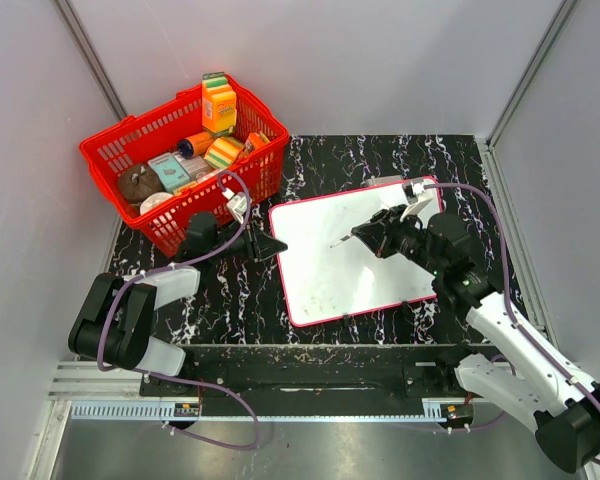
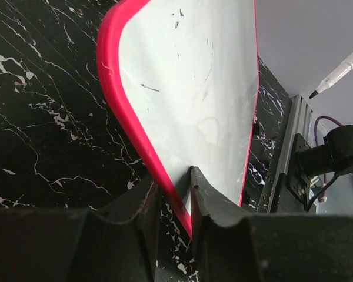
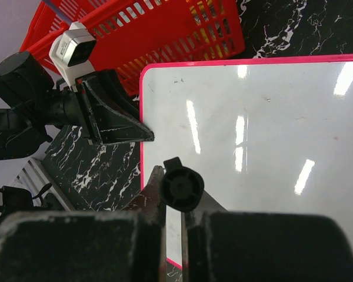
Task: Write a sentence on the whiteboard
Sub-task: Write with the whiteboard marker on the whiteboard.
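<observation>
The whiteboard (image 1: pixel 350 275), white with a thin red-pink frame, is held up at a tilt over the black marbled table. It also shows in the left wrist view (image 2: pixel 194 76) and the right wrist view (image 3: pixel 270 129). Its surface is blank apart from faint smudges. My left gripper (image 1: pixel 277 247) is shut on the board's left edge, and the frame runs between its fingers (image 2: pixel 173 182). My right gripper (image 1: pixel 375 232) is shut on a marker (image 1: pixel 348 236) and holds it tilted over the board's middle, tip pointing left. The marker's black rear end (image 3: pixel 182 188) sits between the fingers. Its tip (image 2: pixel 313 94) hangs above the board.
A red basket (image 1: pixel 110 150) with several grocery items stands at the back left, close to the board's far left corner (image 3: pixel 165 29). Grey walls enclose the table. A metal rail runs along the near edge (image 1: pixel 310 355).
</observation>
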